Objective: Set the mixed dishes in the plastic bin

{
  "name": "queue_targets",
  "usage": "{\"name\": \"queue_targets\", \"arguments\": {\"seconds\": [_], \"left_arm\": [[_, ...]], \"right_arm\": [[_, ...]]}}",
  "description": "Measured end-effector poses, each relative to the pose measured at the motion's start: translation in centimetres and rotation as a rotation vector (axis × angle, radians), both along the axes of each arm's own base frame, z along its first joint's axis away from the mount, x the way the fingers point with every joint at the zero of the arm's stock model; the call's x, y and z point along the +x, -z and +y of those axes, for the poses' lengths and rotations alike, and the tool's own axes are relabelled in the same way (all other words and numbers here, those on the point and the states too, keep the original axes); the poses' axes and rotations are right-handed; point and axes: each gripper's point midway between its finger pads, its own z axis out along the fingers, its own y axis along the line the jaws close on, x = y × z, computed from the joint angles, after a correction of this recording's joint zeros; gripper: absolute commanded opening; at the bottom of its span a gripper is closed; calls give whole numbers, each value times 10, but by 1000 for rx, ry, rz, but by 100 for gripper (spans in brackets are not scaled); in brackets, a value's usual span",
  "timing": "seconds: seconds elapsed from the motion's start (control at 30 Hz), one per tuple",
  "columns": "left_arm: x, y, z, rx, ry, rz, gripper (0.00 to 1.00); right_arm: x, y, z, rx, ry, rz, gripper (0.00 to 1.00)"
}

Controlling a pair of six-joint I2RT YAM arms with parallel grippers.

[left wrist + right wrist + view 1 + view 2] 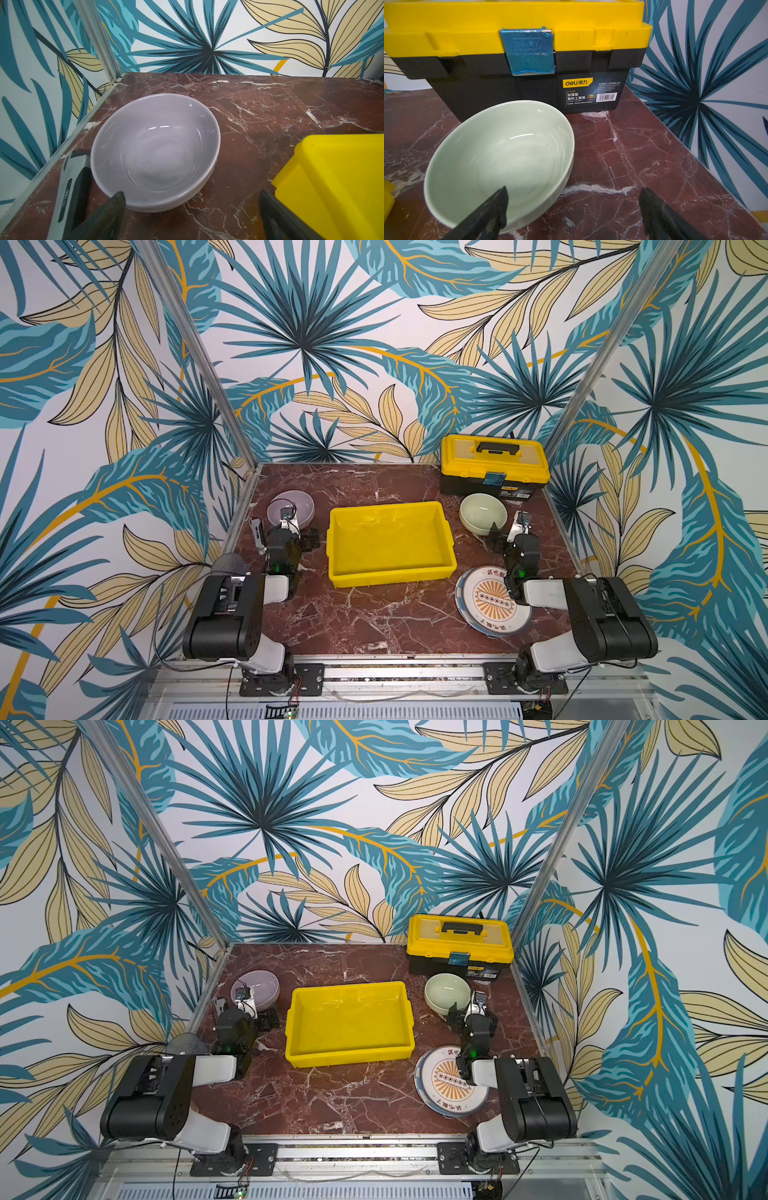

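Both gaping empty, left hand (pixel 191 196) faces glossy lilac bowl (pixel 155 149), right hand (pixel 573 193) smooth pale green bowl (pixel 500 162).

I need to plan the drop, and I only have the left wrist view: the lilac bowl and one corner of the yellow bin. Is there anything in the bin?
Observer: No. In both top views the yellow bin is empty.
Operator: Where are the other dishes?
Observer: A pale green bowl stands to the right of the bin, in front of the toolbox.
Operator: Any plates?
Observer: Yes. An orange sunburst plate lies at the front right with another rim showing beneath it, partly hidden by the right arm.
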Motion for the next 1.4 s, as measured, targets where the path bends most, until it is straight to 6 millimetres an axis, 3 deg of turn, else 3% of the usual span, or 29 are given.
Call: {"name": "queue_targets", "arguments": {"seconds": [1.23, 1.3, 1.4], "left_arm": [[0, 0, 0, 0, -1, -1, 100], [1, -2, 1, 2, -7, 3, 100], [0, -9, 5, 8, -31, 2, 100]], "right_arm": [[-1, 0, -2, -2, 10, 14, 100], [-1, -7, -3, -4, 15, 30, 100], [0, -39, -5, -6, 31, -2, 100]]}}
